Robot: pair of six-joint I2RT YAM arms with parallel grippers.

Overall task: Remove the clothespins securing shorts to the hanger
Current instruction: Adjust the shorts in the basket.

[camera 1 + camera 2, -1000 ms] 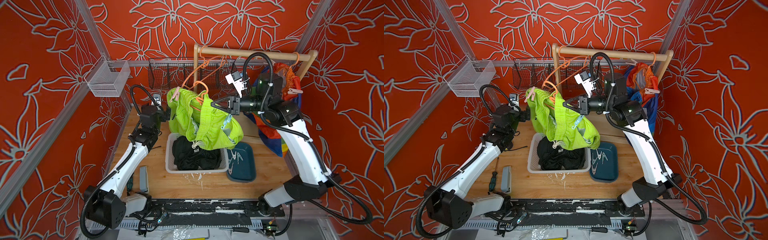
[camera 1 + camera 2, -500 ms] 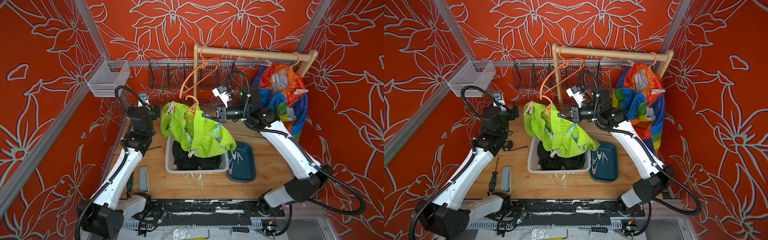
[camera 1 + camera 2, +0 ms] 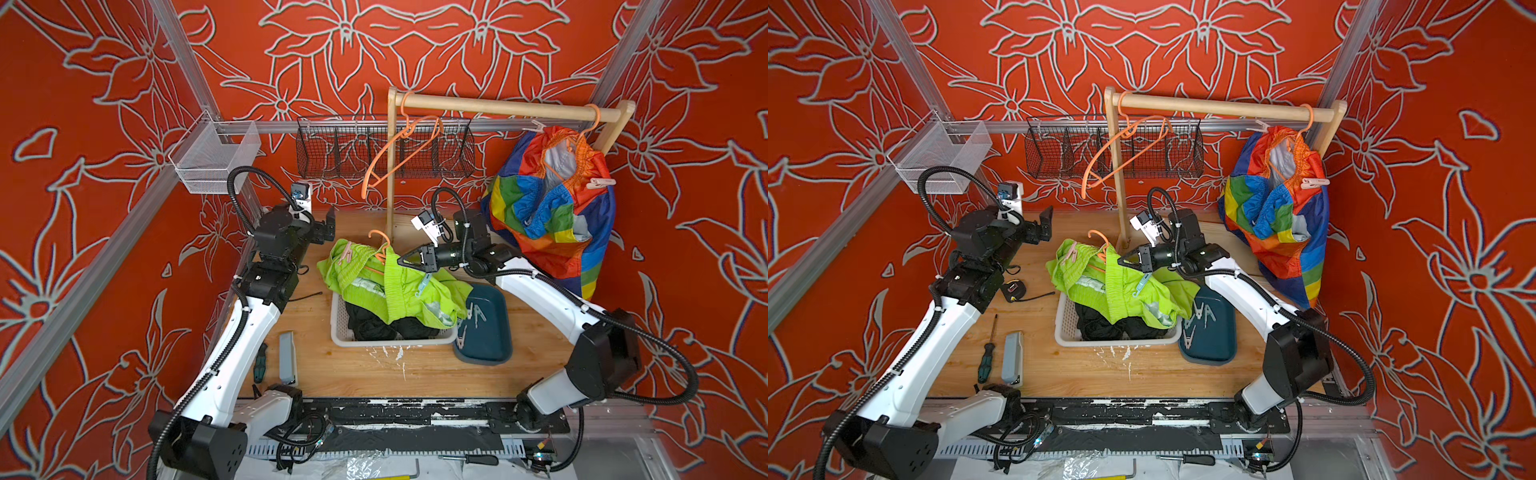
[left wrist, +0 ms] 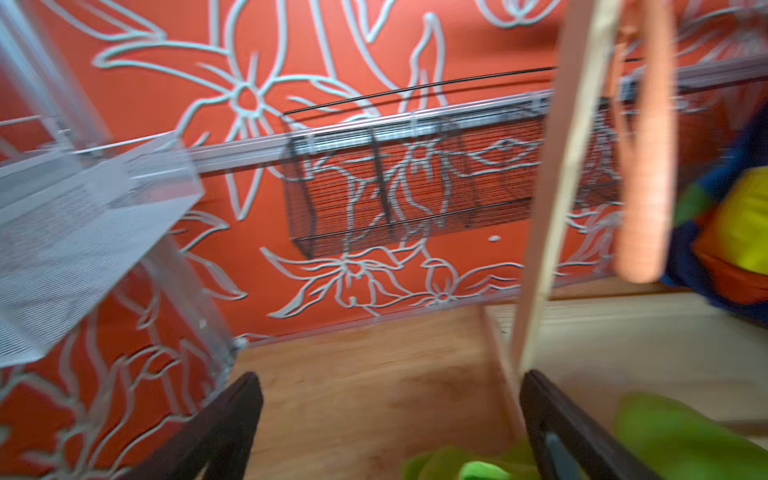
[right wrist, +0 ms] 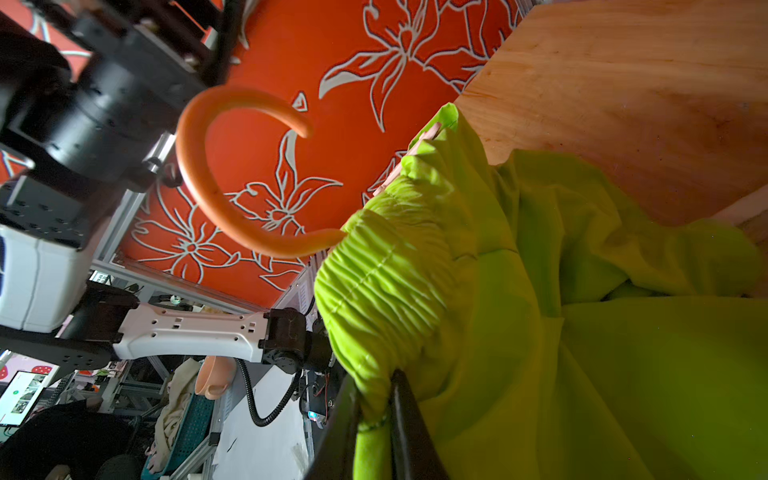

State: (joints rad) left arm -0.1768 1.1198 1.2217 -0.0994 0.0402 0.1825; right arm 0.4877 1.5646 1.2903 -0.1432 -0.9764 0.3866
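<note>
— Right gripper [image 3: 402, 262]: what's it got?

— Jaws nipped nearly shut on the waistband of the lime green shorts [image 3: 399, 291], w/ the orange hanger [image 3: 380, 239] hook poking out. A sec ago it held the lot up near the rack rail [image 3: 498, 109]. Now it's down, fabric draped over the white basket [image 3: 395, 341], on top of the black shorts [image 3: 374, 322].

— Left gripper [image 3: 326, 226]?

— Wide open, empty. It's stayed on its own side, well apart from the cloth.

— Pegs?

— Two still on the green pair: pink clothespin [image 3: 345, 254] at the waistband end nearer the left arm, blue-mint clothespin [image 3: 423, 284] just beside the right arm's jaws. Loose clothespins [image 3: 473, 316] lie in the teal tray [image 3: 490, 345]. Rainbow shorts [image 3: 548, 216] hang on the rail w/ a second pink clothespin [image 3: 600, 182] at their side.

— So?

— Prob. a setup move: garment rests low, so pegs should be easier to reach. Nothing's come off in this sec, tho. Both green-pair pegs remain, plus the rainbow pair's.
</note>
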